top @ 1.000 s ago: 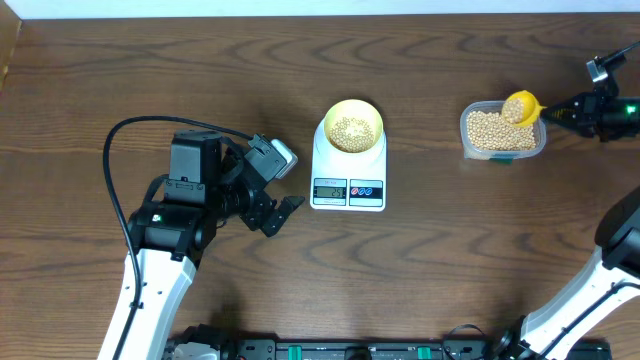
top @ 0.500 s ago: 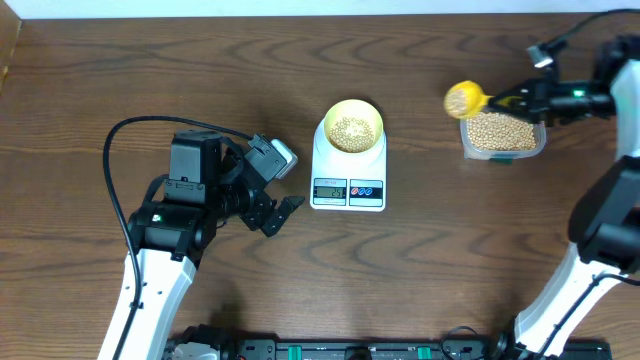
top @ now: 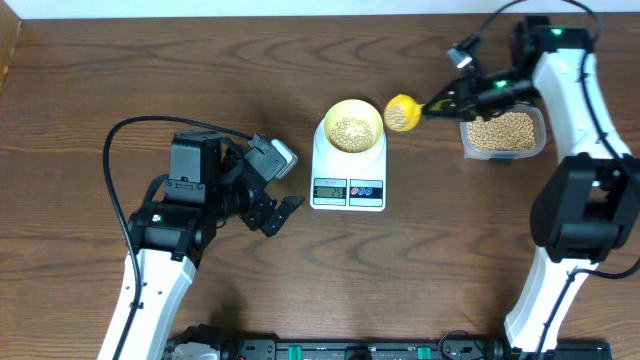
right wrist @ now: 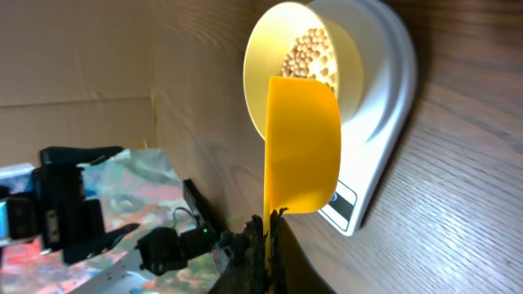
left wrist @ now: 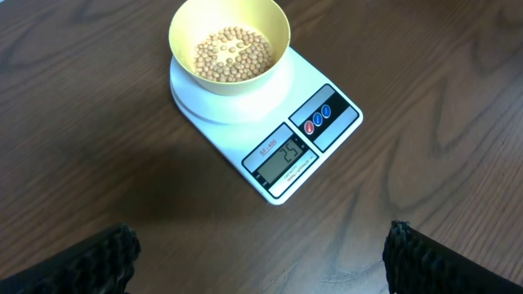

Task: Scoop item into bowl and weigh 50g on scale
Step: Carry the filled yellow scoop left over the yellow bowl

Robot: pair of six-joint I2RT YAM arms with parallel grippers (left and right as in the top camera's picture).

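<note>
Tabletop: tan beans in bowl on scale; R gripper clamps scoop, L gripper agape, empty.

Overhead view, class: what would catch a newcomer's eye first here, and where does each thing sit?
The bright yellow scoop stands out most, held by the right gripper just right of the pale yellow bowl. That bowl, partly filled with beans, sits on the white scale at the centre of the table. A clear tub of more beans lies toward the upper right.
</note>
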